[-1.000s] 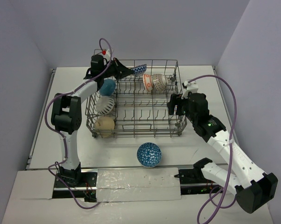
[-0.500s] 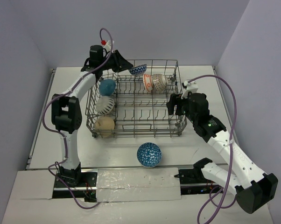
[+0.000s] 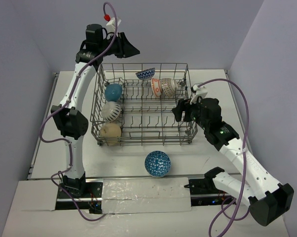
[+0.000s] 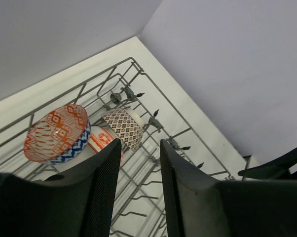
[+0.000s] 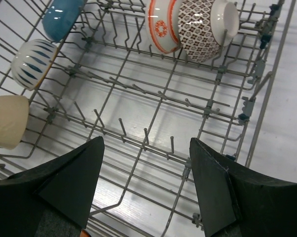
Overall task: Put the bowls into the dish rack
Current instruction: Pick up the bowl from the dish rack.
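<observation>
The grey wire dish rack (image 3: 138, 144) holds several bowls. A blue zigzag bowl (image 3: 145, 74) with an orange inside (image 4: 57, 133) leans at the back. Beside it stand an orange-white bowl (image 3: 157, 87) and a brown patterned bowl (image 3: 169, 86). Down the left side stand a teal bowl (image 3: 113, 92), a striped white bowl (image 3: 110, 110) and a beige bowl (image 3: 111, 132). A blue patterned bowl (image 3: 158, 163) lies on the table in front of the rack. My left gripper (image 3: 134, 51) hangs open and empty, high above the rack's back left corner. My right gripper (image 3: 178, 112) is open and empty over the rack's right side.
Grey walls stand behind the table and on both sides of it. The rack's raised back rim (image 4: 138, 66) lies below the left gripper (image 4: 140, 144). Upright tines (image 5: 145, 136) stand below the right gripper (image 5: 146, 142). Taped arm bases (image 3: 138, 190) sit along the near edge.
My left gripper moved away from the blue zigzag bowl, rose up and back from the rack and began to open. The bowl stays at the rack's back. The right arm hardly moved.
</observation>
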